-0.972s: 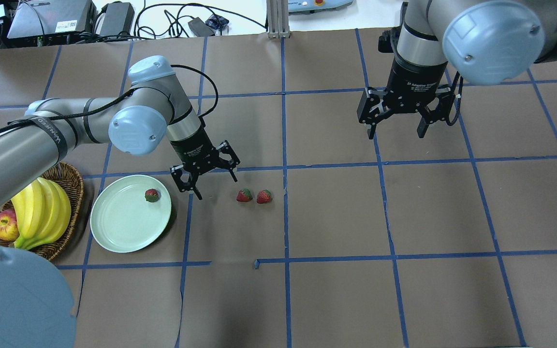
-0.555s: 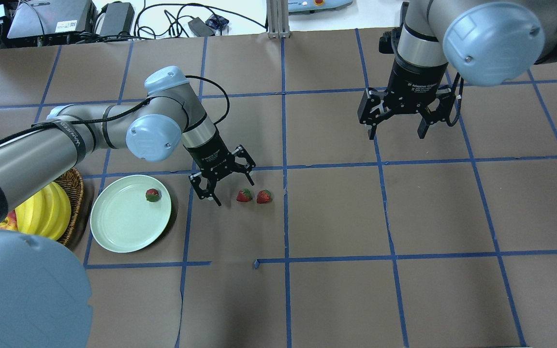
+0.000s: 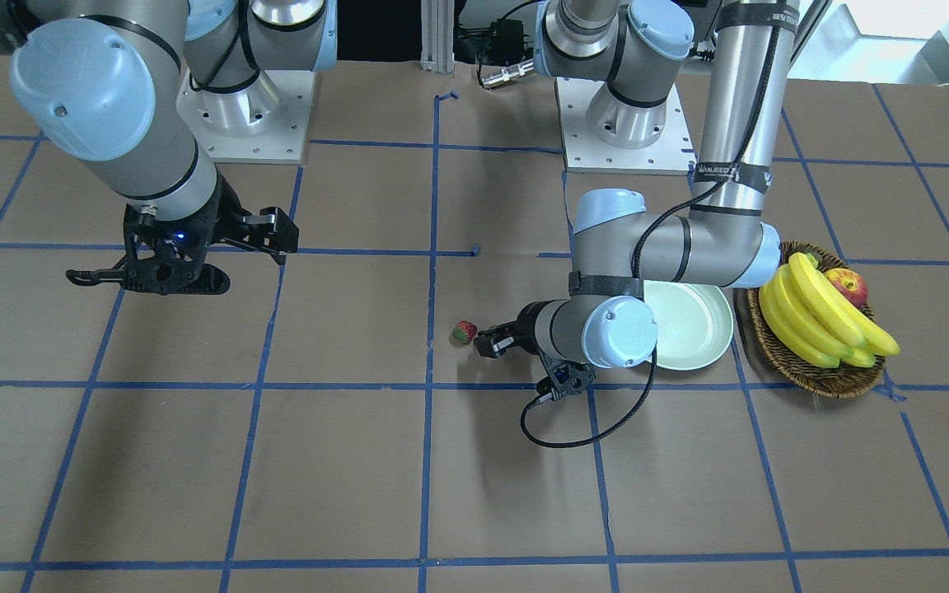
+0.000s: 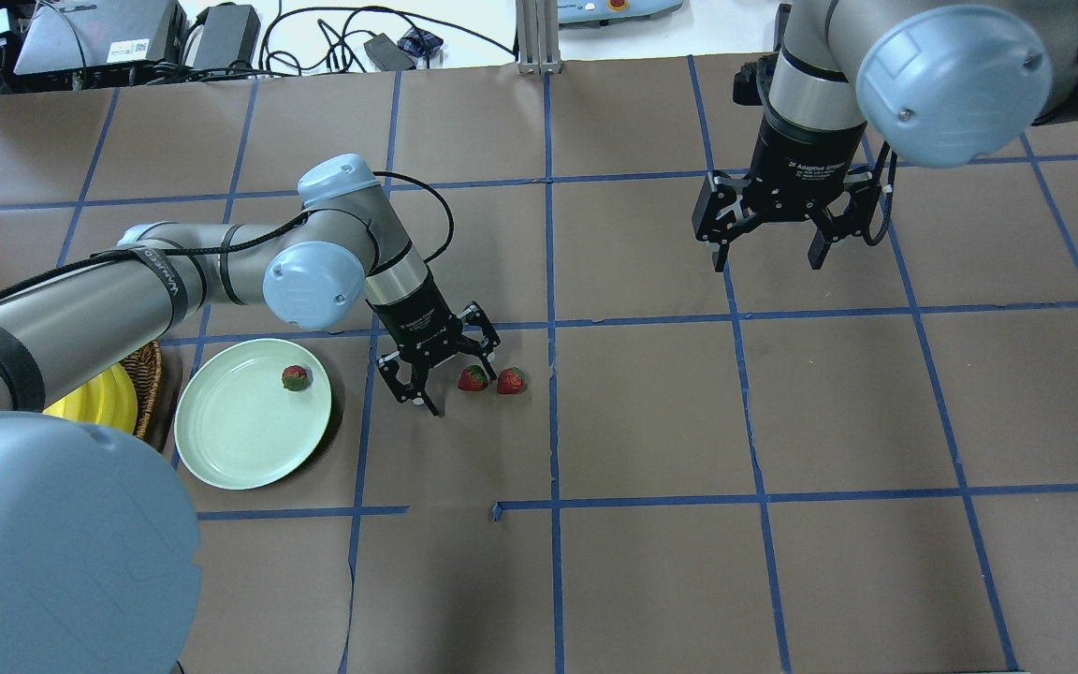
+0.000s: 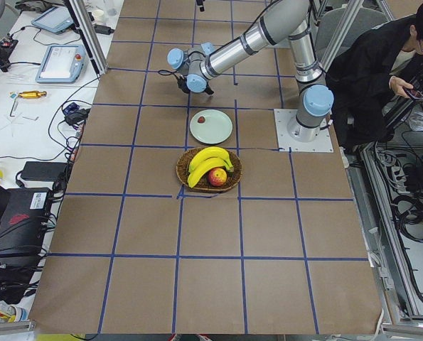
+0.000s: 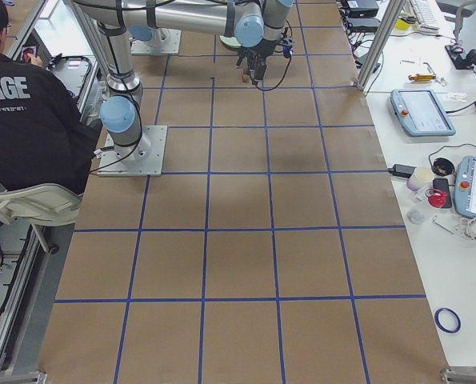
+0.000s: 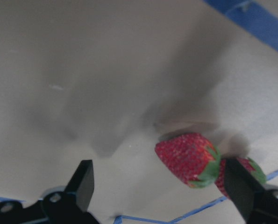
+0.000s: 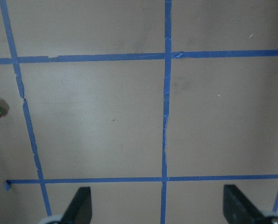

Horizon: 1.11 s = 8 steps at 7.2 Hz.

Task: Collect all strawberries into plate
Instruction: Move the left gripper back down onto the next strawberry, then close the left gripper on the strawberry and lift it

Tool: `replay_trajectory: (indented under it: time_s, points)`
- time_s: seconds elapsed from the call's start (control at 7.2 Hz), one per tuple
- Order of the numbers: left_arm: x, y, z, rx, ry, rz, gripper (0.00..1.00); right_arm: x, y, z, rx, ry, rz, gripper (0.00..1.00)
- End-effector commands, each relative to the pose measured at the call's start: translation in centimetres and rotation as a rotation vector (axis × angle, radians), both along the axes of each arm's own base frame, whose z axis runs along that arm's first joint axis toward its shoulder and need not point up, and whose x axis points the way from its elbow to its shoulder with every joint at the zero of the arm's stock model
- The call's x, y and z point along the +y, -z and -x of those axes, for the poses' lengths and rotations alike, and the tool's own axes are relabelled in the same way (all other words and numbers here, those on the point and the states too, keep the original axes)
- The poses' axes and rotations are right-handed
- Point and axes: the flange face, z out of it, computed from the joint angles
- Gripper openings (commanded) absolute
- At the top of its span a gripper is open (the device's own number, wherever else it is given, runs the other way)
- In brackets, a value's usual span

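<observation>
Overhead, one strawberry (image 4: 294,377) sits on plate (image 4: 230,440); front-facing, left arm (image 3: 619,331) covers it.

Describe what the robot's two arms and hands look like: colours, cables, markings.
Both the left arm and right arm are silver-grey tubes with pale blue round joint caps. A thin black cable runs along the left arm, past a black band with white lettering. The left hand and right hand are black and two-fingered, on black cylindrical wrists printed in white.
</observation>
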Motion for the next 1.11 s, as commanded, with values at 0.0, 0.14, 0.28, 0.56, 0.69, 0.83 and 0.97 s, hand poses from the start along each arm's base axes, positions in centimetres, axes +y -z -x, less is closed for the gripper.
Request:
replay_trajectory:
  time_s: [0.0, 0.14, 0.28, 0.56, 0.69, 0.83, 0.97]
  points:
    - [-0.4, -0.2, -0.4, -0.004, 0.074, 0.037, 0.00, 0.4, -0.1, 0.0, 0.001, 0.001, -0.002, 1.00]
    - [-1.0, -0.8, -0.6, -0.011, 0.101, 0.061, 0.00, 0.4, 0.0, 0.0, 0.001, 0.001, -0.008, 1.00]
    - [-2.0, -2.2, -0.5, -0.014, 0.106, 0.098, 0.00, 0.4, 0.0, 0.0, 0.001, 0.001, -0.008, 1.00]
    - [-3.3, -5.3, -1.5, -0.067, 0.126, 0.160, 0.00, 0.4, 0.0, 0.0, 0.001, 0.001, -0.008, 1.00]
    - [-3.5, -6.1, -2.4, -0.114, 0.183, 0.183, 0.00, 0.4, 0.0, 0.0, 0.001, 0.001, -0.008, 1.00]
    - [-3.5, -6.9, -4.0, -0.132, 0.230, 0.190, 0.00, 0.4, 0.0, 0.0, 0.001, 0.001, -0.005, 1.00]
    - [-2.8, -7.5, -7.4, -0.178, 0.325, 0.141, 0.00, 0.4, 0.0, 0.0, 0.000, -0.001, -0.005, 1.00]
